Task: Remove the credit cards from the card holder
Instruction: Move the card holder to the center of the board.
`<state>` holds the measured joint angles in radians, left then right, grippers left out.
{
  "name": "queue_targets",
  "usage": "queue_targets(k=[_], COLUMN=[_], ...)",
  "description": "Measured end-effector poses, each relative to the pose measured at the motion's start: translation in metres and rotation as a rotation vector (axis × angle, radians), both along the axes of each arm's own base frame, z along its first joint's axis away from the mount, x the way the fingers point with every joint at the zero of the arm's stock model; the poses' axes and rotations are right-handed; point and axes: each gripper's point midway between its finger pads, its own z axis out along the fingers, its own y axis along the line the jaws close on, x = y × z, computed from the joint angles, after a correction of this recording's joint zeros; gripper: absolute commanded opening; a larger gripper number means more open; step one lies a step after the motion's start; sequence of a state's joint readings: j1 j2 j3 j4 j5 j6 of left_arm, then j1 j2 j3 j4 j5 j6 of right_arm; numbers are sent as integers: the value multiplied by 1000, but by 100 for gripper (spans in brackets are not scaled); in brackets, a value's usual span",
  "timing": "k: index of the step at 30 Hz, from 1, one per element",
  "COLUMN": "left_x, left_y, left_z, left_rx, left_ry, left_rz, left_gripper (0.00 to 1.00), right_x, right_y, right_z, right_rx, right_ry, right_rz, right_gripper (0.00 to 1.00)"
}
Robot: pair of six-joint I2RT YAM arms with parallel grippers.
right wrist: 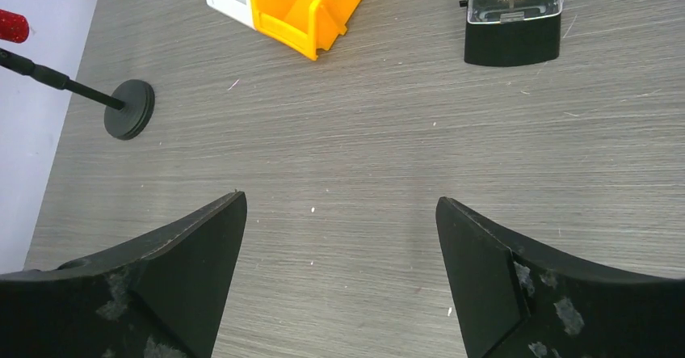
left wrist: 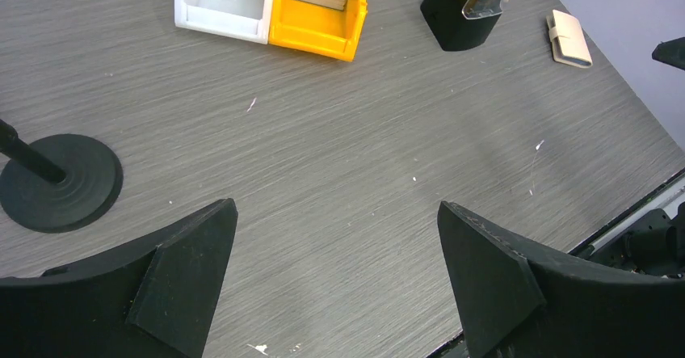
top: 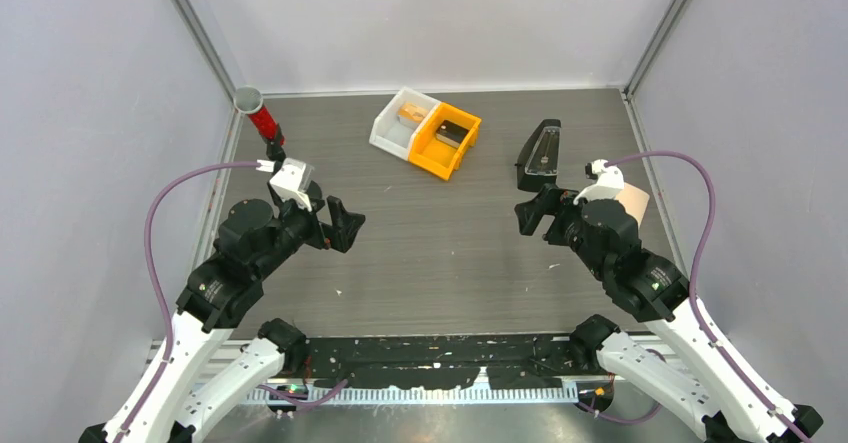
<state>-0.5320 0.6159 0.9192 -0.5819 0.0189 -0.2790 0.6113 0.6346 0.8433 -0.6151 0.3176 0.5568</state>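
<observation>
The tan card holder lies flat and closed near the table's right edge. In the top view only a corner of the card holder shows behind my right wrist. A stack of cards is in view outside it, in the orange bin. My left gripper is open and empty above bare table at the left, far from the holder; its wrist view shows the left gripper with jaws wide apart. My right gripper is open and empty, just left of the holder; its wrist view shows the right gripper over bare table, with the holder out of view.
A white bin and an orange bin holding a stack of cards stand joined at the back centre. A black wedge-shaped case stands at the back right. A red-topped stand with a round black base is at the back left.
</observation>
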Motion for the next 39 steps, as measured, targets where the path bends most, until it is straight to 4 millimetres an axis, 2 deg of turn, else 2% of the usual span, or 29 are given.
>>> queue_targets(k=[13, 15, 20, 25, 29, 31, 35, 39], left_x=[0, 0, 0, 0, -4, -6, -9, -11], left_y=[4, 5, 6, 6, 3, 2, 1, 1], left_z=[2, 3, 4, 4, 6, 7, 9, 12], left_rx=[-1, -1, -2, -6, -13, -15, -20, -26], left_ry=[-12, -16, -17, -18, -26, -30, -37, -47], left_rz=[19, 26, 29, 28, 13, 4, -6, -13], left_gripper=[99, 99, 99, 99, 99, 99, 99, 99], right_x=[5, 8, 12, 26, 44, 55, 66, 71], right_y=[-11, -16, -36, -66, -98, -118, -159, -188], right_z=[-5, -11, -42, -56, -55, -57, -76, -95], right_rx=[-38, -64, -184, -399, -624, -703, -774, -796], right_ry=[5, 16, 84, 111, 137, 178, 303, 405], right_rz=[-64, -95, -190, -329, -463, -530, -610, -636], right_gripper=[95, 95, 96, 98, 92, 81, 73, 70])
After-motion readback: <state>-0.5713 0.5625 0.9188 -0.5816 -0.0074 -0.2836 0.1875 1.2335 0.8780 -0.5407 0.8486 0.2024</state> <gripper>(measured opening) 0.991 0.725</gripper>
